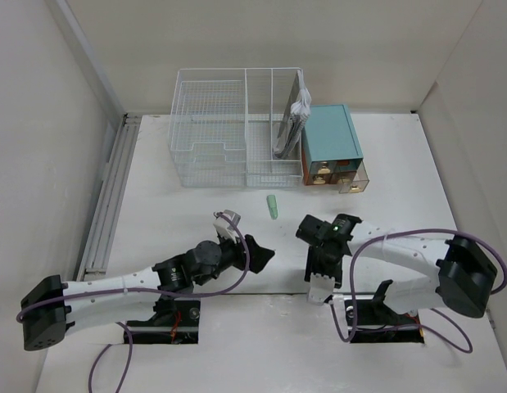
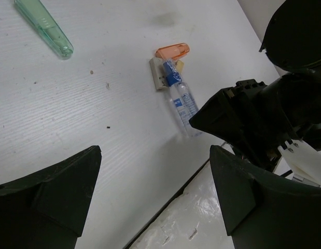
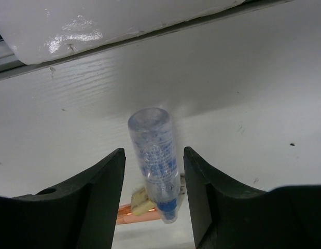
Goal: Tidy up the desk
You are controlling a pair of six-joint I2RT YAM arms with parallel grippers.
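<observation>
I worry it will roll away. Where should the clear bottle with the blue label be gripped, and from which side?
I'd grip the clear bottle across its plain barrel, coming straight down from above: it lies flat on the desk, round sides free. Avoid the orange cap end, where a beige piece crowds it.

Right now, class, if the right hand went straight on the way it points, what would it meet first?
Probably the clear bottle lying on the desk, framed between the right hand's fingers; depth is unclear.
</observation>
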